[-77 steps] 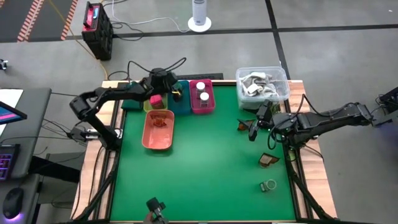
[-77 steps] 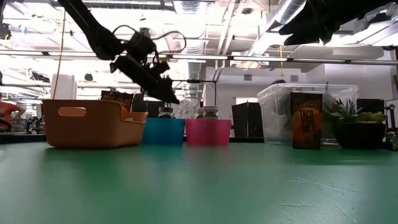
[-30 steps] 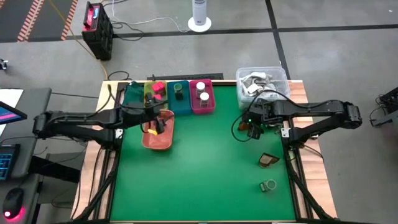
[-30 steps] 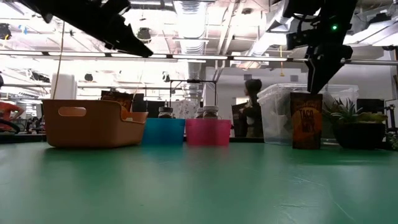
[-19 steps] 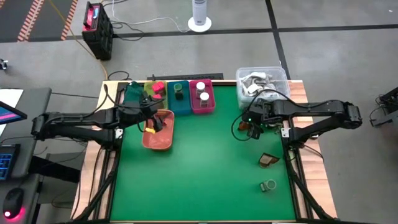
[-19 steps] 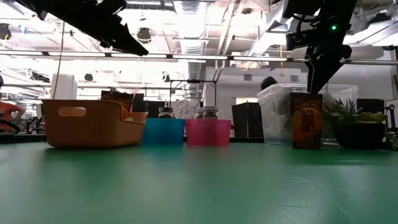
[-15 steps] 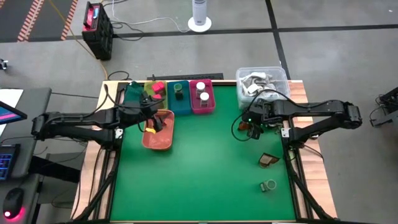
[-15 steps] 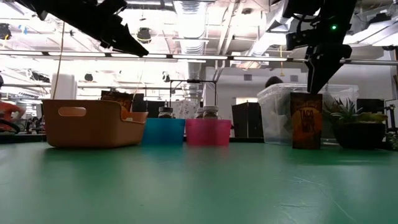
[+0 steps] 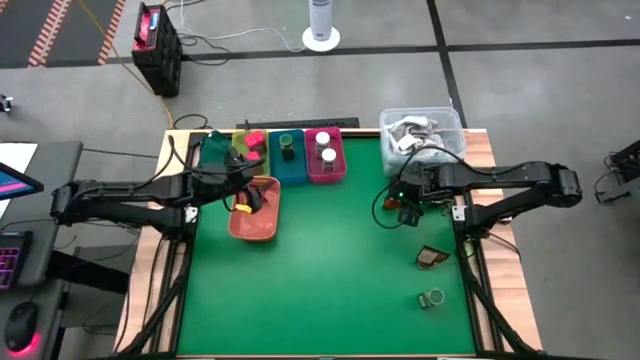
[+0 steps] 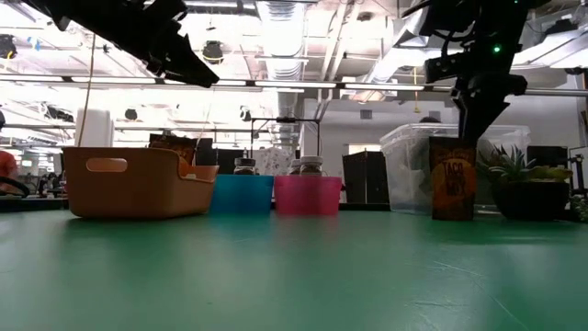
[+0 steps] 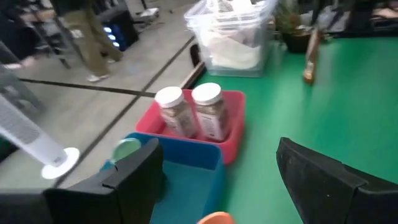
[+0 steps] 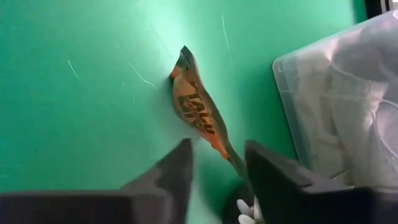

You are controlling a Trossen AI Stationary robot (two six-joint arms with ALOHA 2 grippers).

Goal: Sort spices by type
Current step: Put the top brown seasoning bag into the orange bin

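Observation:
A brown packet (image 12: pixel 198 112) stands upright on its bottom edge on the green mat, near the clear tub; it also shows in the low view (image 10: pixel 453 179). My right gripper (image 12: pixel 217 180) hangs just above it, open, one finger on either side of the top edge, pointing down (image 10: pixel 476 124). My left gripper (image 9: pixel 245 203) hovers open over the salmon tray (image 9: pixel 262 228), holding nothing. Two white-capped jars (image 11: pixel 196 112) stand in the magenta tray, a green jar (image 9: pixel 287 148) in the teal tray, and two pink blocks (image 9: pixel 255 140) in the yellow tray.
A second brown packet (image 9: pixel 432 257) and a green jar (image 9: pixel 432 298) lie on the mat near the right edge. The clear tub (image 9: pixel 420 135) sits at the far right corner. The trays line the far edge. The mat's middle and near side are open.
My right gripper has sunk a little toward the top of the standing packet. The packet stands where it was.

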